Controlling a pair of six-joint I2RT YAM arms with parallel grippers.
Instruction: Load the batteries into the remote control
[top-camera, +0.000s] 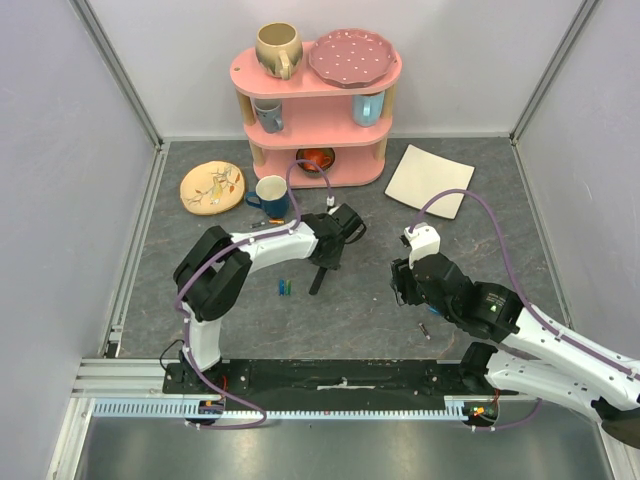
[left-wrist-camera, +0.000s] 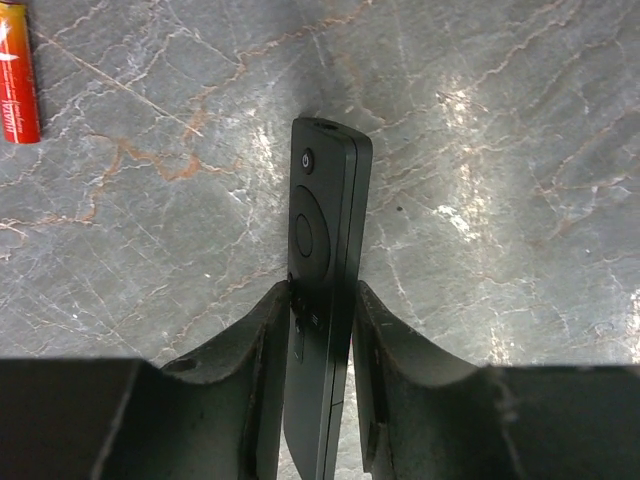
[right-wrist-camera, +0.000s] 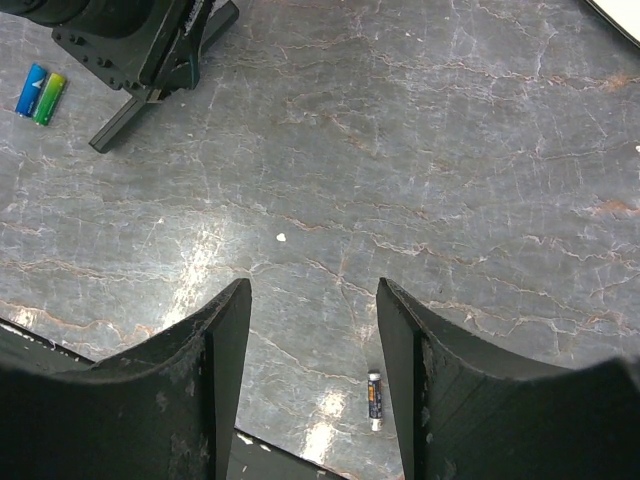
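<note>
The left gripper (left-wrist-camera: 320, 300) has its two fingers (left-wrist-camera: 265, 340) close on either side of the remote control (left-wrist-camera: 325, 230), low in the middle of the left wrist frame; the black bar is tilted, showing its button face and one narrow side, and whether the pads press it or merely flank it cannot be told; an orange-red battery (left-wrist-camera: 15, 70) lies in the upper left corner on the grey marbled table (left-wrist-camera: 500, 150); the right gripper (right-wrist-camera: 312, 340) stands with its jaws apart and nothing between them, above the table; a small dark battery (right-wrist-camera: 374, 398) lies near the bottom of that frame, just beside the right-hand finger; a blue battery (right-wrist-camera: 30, 90) and a green battery (right-wrist-camera: 50, 97) lie side by side at the upper left, near the remote's free end; in the top view a pink shelf (top-camera: 315, 85) stands at the upper middle
</note>
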